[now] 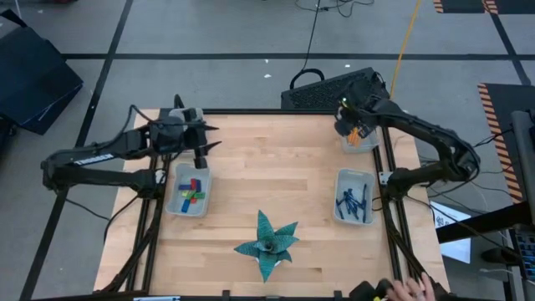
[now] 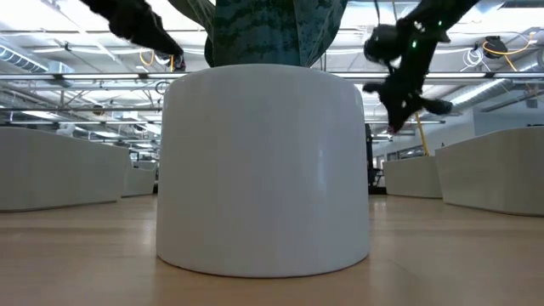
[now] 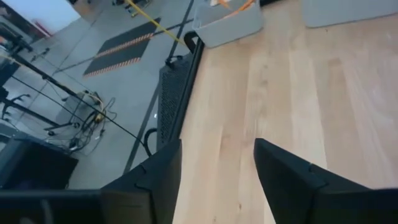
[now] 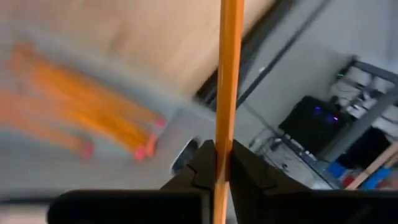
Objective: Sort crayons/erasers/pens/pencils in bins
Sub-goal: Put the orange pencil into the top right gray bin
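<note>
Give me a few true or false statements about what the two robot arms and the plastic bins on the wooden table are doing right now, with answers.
1. The right gripper is shut on a thin orange pencil. True.
2. The left gripper holds a dark blue pen. False: its fingers are open with nothing between them.
3. The translucent bin by the right edge holds dark blue pens. True.
4. The right gripper hangs over the teal plant. False: it is over the far right bin.
5. Orange pencils already lie in the bin under the right gripper. True.
</note>
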You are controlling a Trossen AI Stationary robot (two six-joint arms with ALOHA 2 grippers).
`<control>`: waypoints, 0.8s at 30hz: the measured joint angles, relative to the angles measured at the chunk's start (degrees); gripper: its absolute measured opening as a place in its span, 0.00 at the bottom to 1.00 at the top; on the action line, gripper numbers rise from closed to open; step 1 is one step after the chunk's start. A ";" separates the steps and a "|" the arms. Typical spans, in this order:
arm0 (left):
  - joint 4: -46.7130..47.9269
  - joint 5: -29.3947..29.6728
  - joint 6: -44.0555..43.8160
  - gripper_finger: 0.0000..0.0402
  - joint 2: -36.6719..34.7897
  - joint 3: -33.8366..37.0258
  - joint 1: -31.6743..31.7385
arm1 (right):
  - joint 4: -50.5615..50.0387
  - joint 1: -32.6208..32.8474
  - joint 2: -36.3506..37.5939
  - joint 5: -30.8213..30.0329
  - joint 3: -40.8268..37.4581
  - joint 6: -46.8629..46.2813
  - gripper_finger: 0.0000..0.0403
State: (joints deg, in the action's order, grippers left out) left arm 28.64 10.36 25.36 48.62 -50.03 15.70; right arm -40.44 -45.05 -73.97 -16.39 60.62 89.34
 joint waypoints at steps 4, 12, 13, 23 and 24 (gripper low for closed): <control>-5.35 -1.09 0.03 0.48 0.07 5.59 0.03 | -0.06 -1.41 -1.36 -4.45 -3.12 8.32 0.04; -12.34 -11.75 0.04 0.46 0.07 8.32 0.22 | 2.04 -0.80 3.40 0.62 -11.32 9.14 0.04; -13.38 -11.63 0.23 0.46 0.11 8.32 0.56 | 3.16 -1.04 3.38 0.77 -11.97 9.81 0.04; -16.64 -15.33 -2.13 0.46 0.11 8.32 3.89 | 3.96 -2.61 3.12 -1.56 -15.14 16.25 0.04; -16.56 -15.32 -2.21 0.46 0.11 8.32 4.10 | 4.00 -2.62 3.16 -1.54 -15.14 16.34 0.04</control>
State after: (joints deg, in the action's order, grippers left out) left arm 12.08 -4.96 23.15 48.73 -41.71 19.80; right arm -36.44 -47.67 -70.81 -17.92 45.47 105.68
